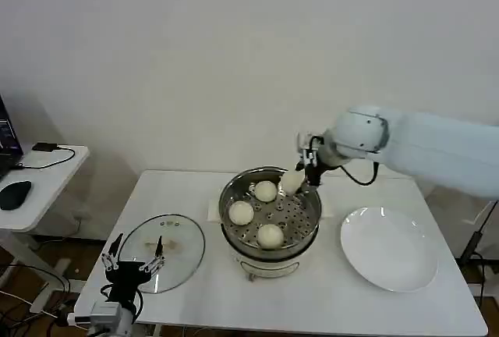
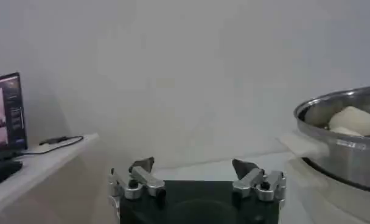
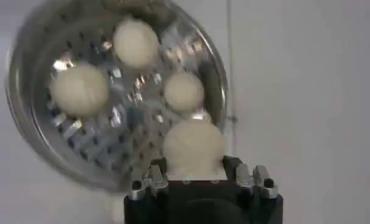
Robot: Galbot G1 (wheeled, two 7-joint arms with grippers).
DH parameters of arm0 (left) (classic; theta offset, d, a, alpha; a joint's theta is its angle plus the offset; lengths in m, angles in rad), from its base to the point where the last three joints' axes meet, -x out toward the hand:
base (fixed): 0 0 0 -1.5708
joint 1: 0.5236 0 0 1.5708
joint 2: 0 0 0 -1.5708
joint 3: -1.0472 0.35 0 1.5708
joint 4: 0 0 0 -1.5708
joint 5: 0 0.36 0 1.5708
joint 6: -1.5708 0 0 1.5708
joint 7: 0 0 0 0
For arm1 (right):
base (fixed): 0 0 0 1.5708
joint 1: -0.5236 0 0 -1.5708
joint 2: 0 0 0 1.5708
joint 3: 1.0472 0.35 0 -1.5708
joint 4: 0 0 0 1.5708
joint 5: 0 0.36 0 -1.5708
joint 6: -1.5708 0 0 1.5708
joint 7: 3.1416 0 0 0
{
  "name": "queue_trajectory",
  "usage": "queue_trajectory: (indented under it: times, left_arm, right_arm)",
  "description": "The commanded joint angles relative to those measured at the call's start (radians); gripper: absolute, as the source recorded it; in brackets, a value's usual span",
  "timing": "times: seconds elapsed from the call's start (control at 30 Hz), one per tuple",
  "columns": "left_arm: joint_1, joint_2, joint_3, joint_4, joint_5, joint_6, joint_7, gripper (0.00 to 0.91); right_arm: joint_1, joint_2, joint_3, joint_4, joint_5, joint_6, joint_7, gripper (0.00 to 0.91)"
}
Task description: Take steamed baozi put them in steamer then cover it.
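- The right gripper (image 1: 300, 177) hangs over the steamer's (image 1: 312, 228) far rim, fingers closed on the fourth baozi (image 3: 193, 146).
- Three baozi (image 1: 270, 235) lie on its perforated tray.
- The left gripper (image 1: 131, 263), fingers spread and empty, seems just above the glass cover (image 1: 183, 235) on the table (image 1: 327, 298).

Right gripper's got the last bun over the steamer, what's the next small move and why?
Probably lower a little and open. The right gripper holds the fourth baozi over the steamer's back right rim, above a free patch of the tray; three baozi already sit inside and the plate is bare. The cover lies near the open left gripper.
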Motion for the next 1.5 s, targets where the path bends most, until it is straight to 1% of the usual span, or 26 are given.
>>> queue_trajectory:
  times: [0.03, 0.13, 0.43, 0.7, 1.07, 1.1, 1.17, 1.2, 1.37, 1.5]
  left_arm:
    - [-0.002, 0.002, -0.001, 0.009, -0.001, -0.002, 0.0, 0.907]
    - [-0.003, 0.002, -0.001, 0.011, -0.002, -0.002, 0.0, 0.907]
    - [-0.004, 0.002, -0.005, 0.006, -0.001, 0.0, 0.0, 0.907]
    - [-0.005, 0.002, -0.006, 0.007, -0.002, 0.0, 0.0, 0.907]
    - [-0.004, 0.003, -0.009, 0.007, -0.005, -0.001, 0.0, 0.907]
    - [-0.004, 0.002, -0.009, 0.007, -0.005, -0.001, 0.0, 0.907]
    - [-0.005, 0.002, -0.008, 0.007, -0.005, -0.001, 0.0, 0.907]
    - [-0.005, 0.002, -0.008, 0.007, -0.005, -0.001, -0.001, 0.907]
    - [-0.007, 0.004, -0.009, 0.006, -0.009, 0.001, -0.002, 0.907]
    - [-0.008, 0.005, -0.011, 0.006, -0.013, 0.003, -0.003, 0.907]
  right_arm:
    - [-0.045, 0.062, -0.048, 0.007, 0.078, -0.059, 0.079, 0.635]
    - [-0.066, 0.049, -0.045, -0.002, 0.047, -0.059, 0.07, 0.625]
    - [-0.141, 0.035, 0.003, -0.046, -0.022, -0.057, 0.049, 0.635]
    - [-0.186, 0.051, 0.033, -0.082, -0.048, -0.056, 0.04, 0.635]
    - [-0.212, 0.059, 0.04, -0.103, -0.088, -0.056, 0.026, 0.635]
    - [-0.214, 0.059, 0.041, -0.102, -0.088, -0.056, 0.025, 0.645]
    - [-0.216, 0.059, 0.046, -0.101, -0.085, -0.055, 0.024, 0.786]
    - [-0.217, 0.058, 0.051, -0.099, -0.081, -0.056, 0.026, 0.907]
    - [-0.205, 0.052, 0.076, -0.081, -0.065, -0.055, 0.039, 0.907]
    - [-0.144, 0.023, 0.099, -0.029, -0.028, -0.056, 0.057, 0.907]
